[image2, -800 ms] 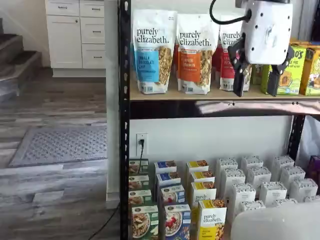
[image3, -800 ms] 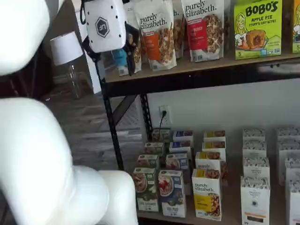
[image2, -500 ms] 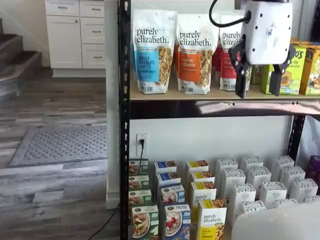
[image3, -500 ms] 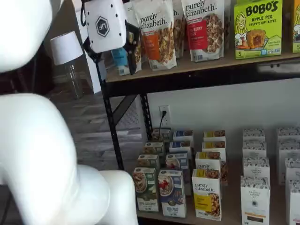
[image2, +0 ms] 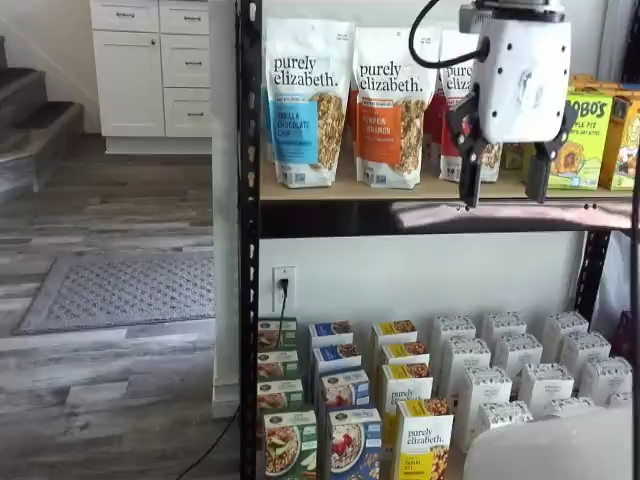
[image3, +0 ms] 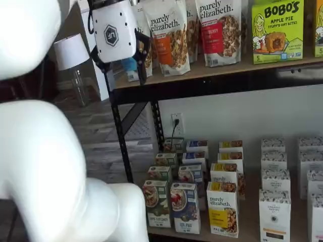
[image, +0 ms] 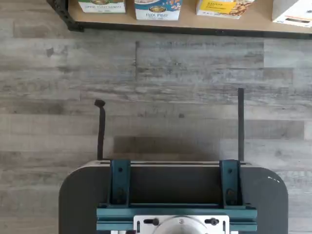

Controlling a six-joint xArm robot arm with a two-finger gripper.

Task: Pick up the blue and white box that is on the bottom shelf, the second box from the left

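Note:
The blue and white box [image2: 355,446] stands at the front of its row on the bottom shelf [image3: 249,218], between a green-fronted box [image2: 288,446] and a yellow-fronted box [image2: 423,441]. It shows in both shelf views [image3: 185,207], and its lower edge shows in the wrist view [image: 157,9]. My gripper [image2: 502,188] hangs in front of the tan upper board, far above the box and to its right. A plain gap shows between its two black fingers, and it holds nothing. It also shows in a shelf view [image3: 125,74].
Granola bags [image2: 308,100] and Bobo's boxes [image3: 277,30] stand on the upper board behind the gripper. White boxes [image2: 520,375] fill the bottom shelf's right part. A black post [image2: 248,250] marks the rack's left side. My white arm [image3: 45,166] covers the left foreground. The wrist view shows wood floor and a teal-bracketed mount [image: 175,195].
The gripper has barely moved, still open and empty. The boxes have not moved.

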